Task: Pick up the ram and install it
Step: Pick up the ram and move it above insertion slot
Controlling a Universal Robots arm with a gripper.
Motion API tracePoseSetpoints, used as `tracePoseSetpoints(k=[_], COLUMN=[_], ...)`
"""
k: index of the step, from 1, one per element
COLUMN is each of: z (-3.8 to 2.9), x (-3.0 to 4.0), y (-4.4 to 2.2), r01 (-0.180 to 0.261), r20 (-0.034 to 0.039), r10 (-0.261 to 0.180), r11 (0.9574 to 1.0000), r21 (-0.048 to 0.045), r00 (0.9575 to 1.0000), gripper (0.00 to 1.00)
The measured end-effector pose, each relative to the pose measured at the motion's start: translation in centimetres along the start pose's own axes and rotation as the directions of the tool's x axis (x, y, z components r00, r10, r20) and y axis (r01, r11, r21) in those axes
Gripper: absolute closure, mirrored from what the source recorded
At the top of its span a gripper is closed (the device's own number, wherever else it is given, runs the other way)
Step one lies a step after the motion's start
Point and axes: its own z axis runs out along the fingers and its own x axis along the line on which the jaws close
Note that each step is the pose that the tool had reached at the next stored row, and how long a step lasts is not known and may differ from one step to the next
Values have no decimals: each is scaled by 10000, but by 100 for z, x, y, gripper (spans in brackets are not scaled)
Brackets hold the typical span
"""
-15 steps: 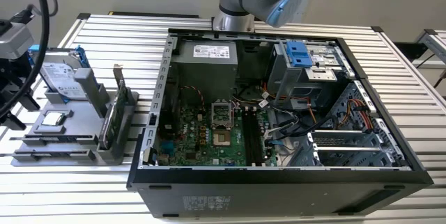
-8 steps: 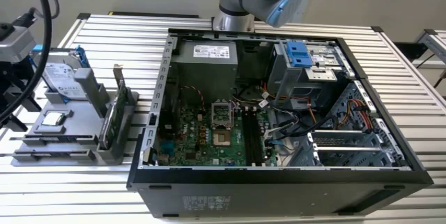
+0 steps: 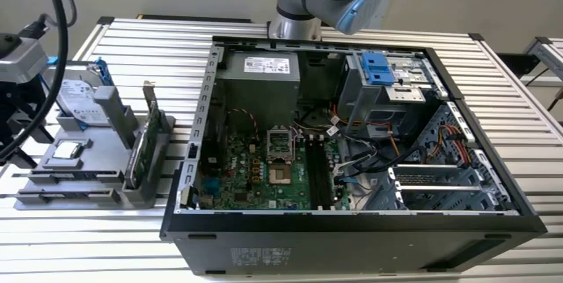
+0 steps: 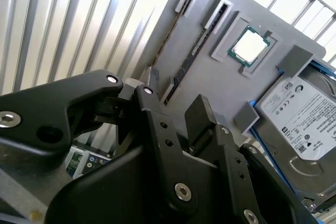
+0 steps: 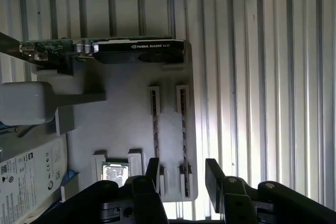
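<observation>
Two ram sticks stand on edge in the slots of a grey holder (image 5: 126,114). In the first wrist view they are the ram (image 5: 182,124) and a second stick (image 5: 154,116) beside it. My gripper (image 5: 182,174) is open above the holder, its black fingers (image 5: 212,170) straddling the line of the first stick. In the second wrist view the same ram (image 4: 197,51) runs toward the open gripper (image 4: 173,100). In the exterior view the holder (image 3: 88,164) sits at the left, with the arm's wrist (image 3: 22,65) above it at the picture's edge.
The holder also carries a green expansion card (image 5: 131,51), a processor chip (image 4: 249,45) and a silver hard drive (image 4: 299,124). An open computer case (image 3: 352,230) stands on the slatted table (image 3: 158,39) at the holder's right in the exterior view, with its motherboard's memory slots (image 3: 321,177) exposed.
</observation>
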Motion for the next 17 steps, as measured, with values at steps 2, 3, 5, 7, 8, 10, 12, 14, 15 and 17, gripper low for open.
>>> tracePoseSetpoints(k=[2,3,5,7,8,10,12,14,15,17], z=[14,21,32,46,51,62,73,83,89,102], x=[0,1,1,1,1,1,1,2,2,2], y=[-1,-2,-2,-3,-3,-3,-4,-4,-4,-5], r01=[-1,-1,-1,-1,-1,-1,0,0,-1,-1], r20=[-1,-1,0,-1,0,0,0,0,0,0], r10=[1,1,1,1,1,1,0,0,1,1], r11=[10000,10000,10000,10000,10000,10000,10000,10000,10000,10000], r21=[0,-1,0,0,1,0,0,0,0,0], r00=[10000,10000,10000,10000,10000,10000,10000,10000,10000,10000], gripper=[0,0,0,0,0,0,0,0,0,0])
